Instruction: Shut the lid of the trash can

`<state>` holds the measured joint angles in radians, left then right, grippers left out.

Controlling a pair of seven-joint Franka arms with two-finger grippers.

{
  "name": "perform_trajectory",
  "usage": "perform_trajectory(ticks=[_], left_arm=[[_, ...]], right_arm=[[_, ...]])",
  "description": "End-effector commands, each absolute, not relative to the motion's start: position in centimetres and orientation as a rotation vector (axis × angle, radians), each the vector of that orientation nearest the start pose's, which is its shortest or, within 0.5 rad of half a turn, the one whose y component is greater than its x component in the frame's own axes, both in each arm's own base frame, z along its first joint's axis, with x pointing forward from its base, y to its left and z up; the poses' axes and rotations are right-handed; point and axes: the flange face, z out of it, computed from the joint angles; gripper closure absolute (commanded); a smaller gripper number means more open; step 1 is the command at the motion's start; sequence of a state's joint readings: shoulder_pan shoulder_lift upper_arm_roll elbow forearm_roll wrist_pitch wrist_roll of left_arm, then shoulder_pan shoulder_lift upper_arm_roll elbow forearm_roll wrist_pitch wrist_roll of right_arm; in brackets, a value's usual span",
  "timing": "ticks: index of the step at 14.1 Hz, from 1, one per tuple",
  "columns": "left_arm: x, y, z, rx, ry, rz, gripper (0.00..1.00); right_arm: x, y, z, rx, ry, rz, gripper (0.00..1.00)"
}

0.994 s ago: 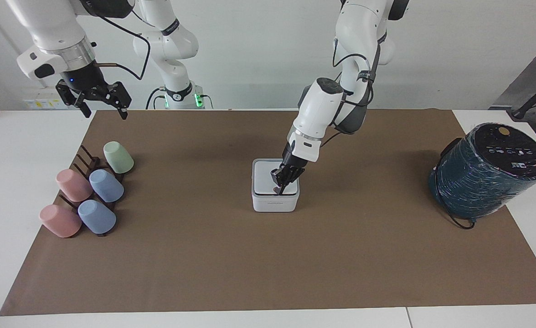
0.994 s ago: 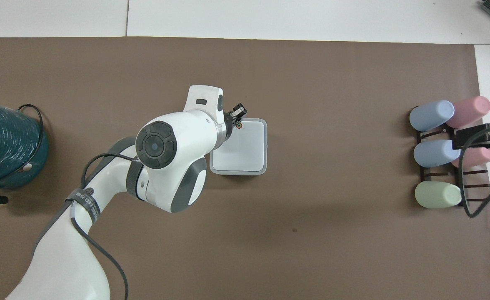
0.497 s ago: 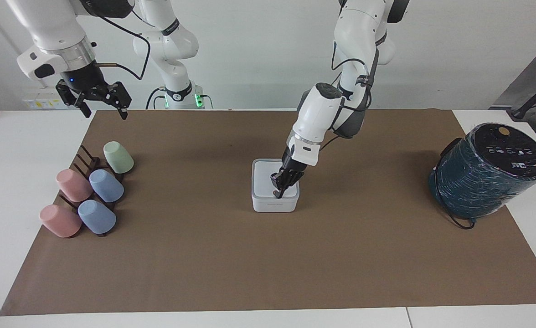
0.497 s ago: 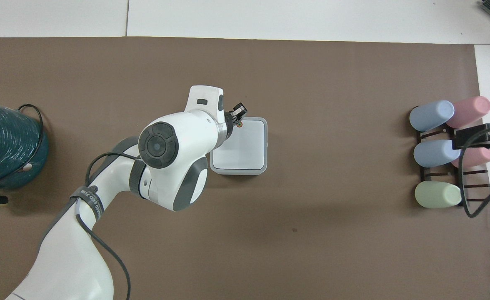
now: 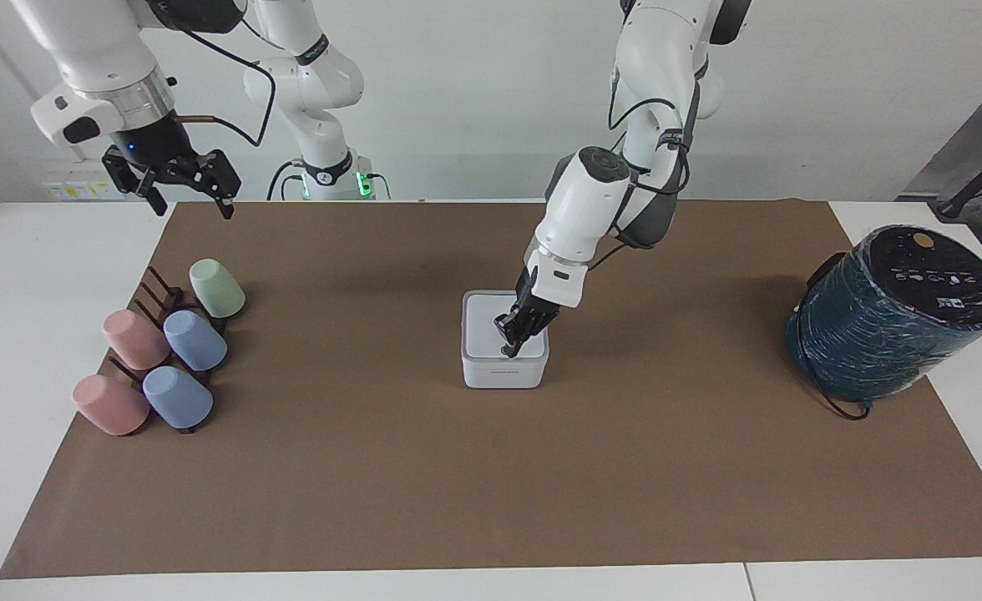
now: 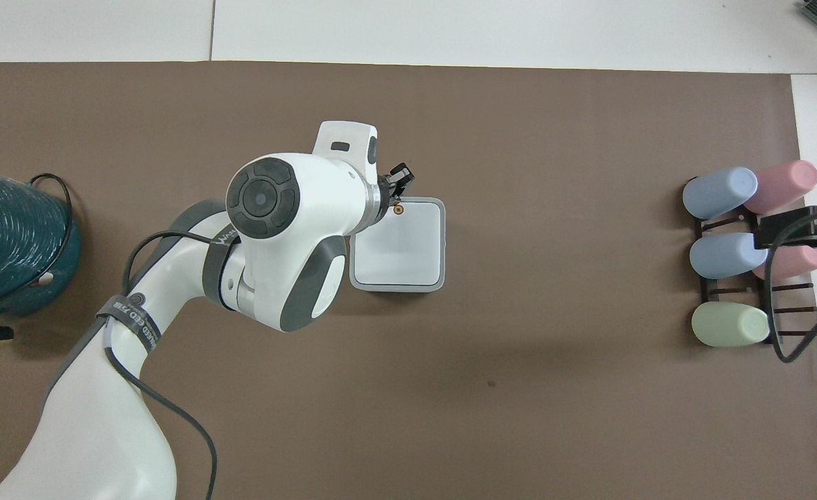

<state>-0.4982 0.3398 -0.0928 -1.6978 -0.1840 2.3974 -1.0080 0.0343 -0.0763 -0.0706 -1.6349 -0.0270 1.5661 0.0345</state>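
The small white trash can (image 5: 503,374) stands mid-mat. Its lid (image 5: 484,321) lies flat down on it. In the overhead view the lid (image 6: 408,239) shows its orange dot (image 6: 398,208) at the middle of its top edge. My left gripper (image 5: 507,344) points down over that edge, fingers together, holding nothing, tips at or just above the lid; it also shows in the overhead view (image 6: 399,182). My right gripper (image 5: 190,190) waits open and empty, up in the air at the right arm's end, over the cup rack in the overhead view (image 6: 808,229).
A dark rack (image 5: 161,294) with several pastel cups lying on it sits at the right arm's end. A large teal wrapped cylinder (image 5: 892,313) with a black cable stands at the left arm's end. The brown mat (image 5: 491,484) covers the table.
The lid's edge, slightly raised a second ago, now lies flat. The left gripper has since moved only a little. The right arm has not moved.
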Motion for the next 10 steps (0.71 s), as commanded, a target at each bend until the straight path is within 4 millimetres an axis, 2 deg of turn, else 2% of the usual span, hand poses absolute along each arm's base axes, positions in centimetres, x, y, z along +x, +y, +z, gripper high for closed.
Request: perform_trajectory(ticks=[1,3,5,7,8,10], left_arm=[[57.7,-37.0,47.4,-3.351,-0.882,-0.149,1.00],[57.9,-34.0,50.6,-3.283,-0.871,-0.137,1.00],[57.4,-32.0,53.3,-3.232,-0.844,-0.150,1.00],[57.4,-27.9,56.5,-3.202,-0.835,-0.161,1.00],[56.9,-26.3,58.1,-3.209,-0.770,-0.159,1.00],[56.3,-20.9,60.2,-3.198,-0.596,-0.096,1.00]], right_arm=[[52.7,-2.3,63.4,-3.166,0.088,0.000,0.00],[52.7,-2.3,63.5,-3.166,0.088,-0.002,0.00],[52.7,-2.3,63.4,-3.166,0.088,0.000,0.00],[52.7,-2.3,63.4,-3.166,0.088,0.001,0.00],[52.7,-2.3,63.4,-3.166,0.088,0.001,0.00],[52.7,-2.3,63.4,-3.166,0.090,-0.002,0.00]])
